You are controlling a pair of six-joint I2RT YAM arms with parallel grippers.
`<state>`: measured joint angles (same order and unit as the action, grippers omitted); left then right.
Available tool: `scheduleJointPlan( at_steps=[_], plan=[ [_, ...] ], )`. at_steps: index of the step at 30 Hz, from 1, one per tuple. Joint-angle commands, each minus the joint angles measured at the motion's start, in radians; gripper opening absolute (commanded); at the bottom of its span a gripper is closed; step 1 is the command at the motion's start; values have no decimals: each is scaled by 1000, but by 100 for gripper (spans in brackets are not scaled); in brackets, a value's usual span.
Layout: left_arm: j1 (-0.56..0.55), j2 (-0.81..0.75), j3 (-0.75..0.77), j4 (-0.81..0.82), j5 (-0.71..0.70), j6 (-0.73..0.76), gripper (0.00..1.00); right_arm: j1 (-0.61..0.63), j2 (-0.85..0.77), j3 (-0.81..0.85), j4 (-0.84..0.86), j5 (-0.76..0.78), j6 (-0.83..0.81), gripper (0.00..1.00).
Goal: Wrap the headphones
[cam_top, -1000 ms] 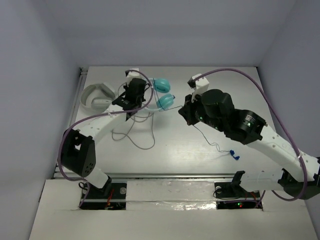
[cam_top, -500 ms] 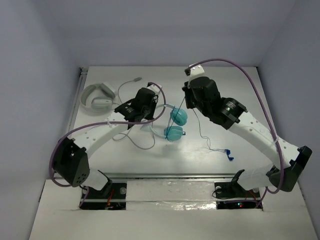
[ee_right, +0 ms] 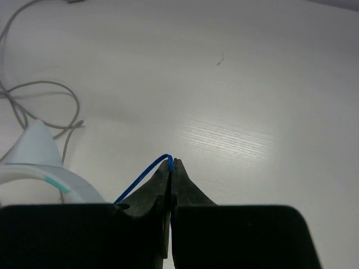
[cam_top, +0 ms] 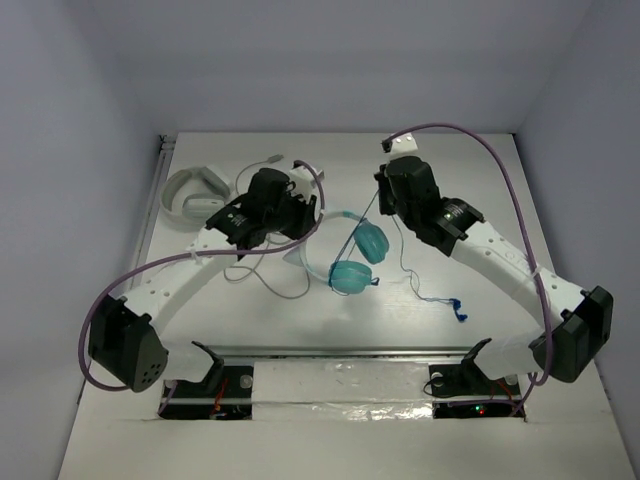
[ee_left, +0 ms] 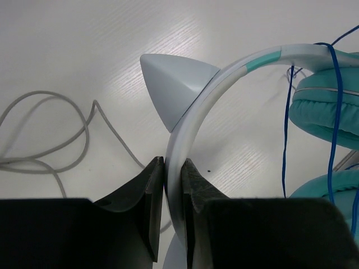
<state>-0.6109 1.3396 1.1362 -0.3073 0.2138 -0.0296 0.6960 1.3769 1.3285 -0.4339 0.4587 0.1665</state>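
The headphones have two teal ear cups and a white headband with cat-ear points. My left gripper is shut on the headband, which runs up between its fingertips. The cups lie to the gripper's right. The thin blue cable runs from the cups up to my right gripper, then trails down to the blue plug on the table. My right gripper is shut on a loop of the blue cable above the table. The headband's edge shows at the lower left of the right wrist view.
All-white headphones lie at the back left. Their grey cable loops across the table under my left arm and shows in the left wrist view and the right wrist view.
My left gripper has carried the headphones from the back centre toward the front and right. My right gripper has moved back with the blue cable, lowering it but keeping it above the table.
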Motion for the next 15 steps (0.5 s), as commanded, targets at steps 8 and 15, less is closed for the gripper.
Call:
scheduleJointPlan(
  at_steps=[8, 15],
  plan=[
    [151, -140, 62, 163, 357, -96, 0, -79, -160, -221, 288, -192, 168, 0],
    [203, -161, 108, 243, 473, -197, 0, -89, -193, -377, 495, -409, 249, 4]
  ],
)
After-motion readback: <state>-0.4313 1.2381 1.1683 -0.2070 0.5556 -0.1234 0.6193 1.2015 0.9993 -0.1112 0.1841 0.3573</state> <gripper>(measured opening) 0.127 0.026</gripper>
